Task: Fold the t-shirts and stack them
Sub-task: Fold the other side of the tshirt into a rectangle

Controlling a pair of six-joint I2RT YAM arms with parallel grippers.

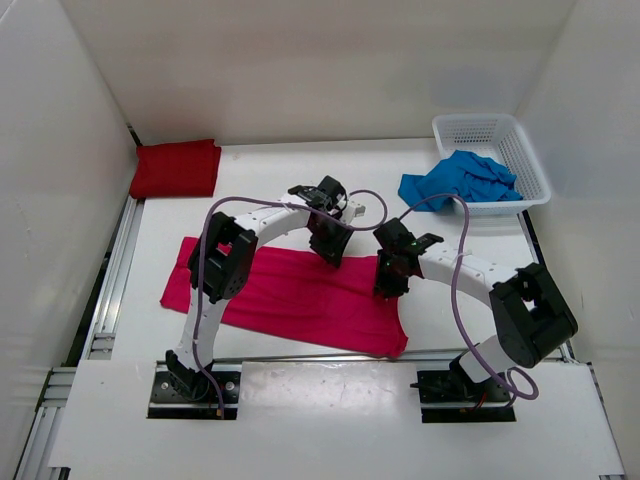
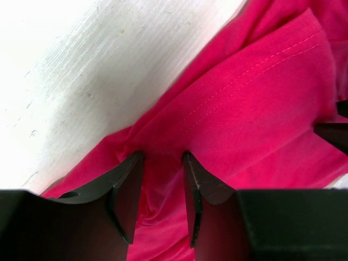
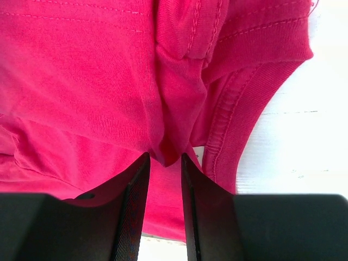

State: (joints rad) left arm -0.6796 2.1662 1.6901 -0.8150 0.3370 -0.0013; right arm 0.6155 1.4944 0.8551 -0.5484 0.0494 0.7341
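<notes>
The bright pink t-shirt (image 1: 290, 300) lies spread flat across the middle of the table. My left gripper (image 1: 331, 256) points down onto its far edge. Its jaws stand apart, with a bunched ridge of pink fabric (image 2: 228, 114) between them, in the left wrist view (image 2: 163, 159). My right gripper (image 1: 388, 287) is down on the shirt's right end by the collar (image 3: 228, 125). It is open (image 3: 165, 157), and a loose peak of cloth stands between its fingers. The dark red t-shirt (image 1: 176, 168) lies folded at the far left. The blue t-shirt (image 1: 460, 182) hangs crumpled over a basket's edge.
A white mesh basket (image 1: 530, 160) stands at the far right corner, holding part of the blue shirt. White walls close in the table on three sides. A metal rail (image 1: 110, 290) runs along the left edge. Purple cables loop over both arms.
</notes>
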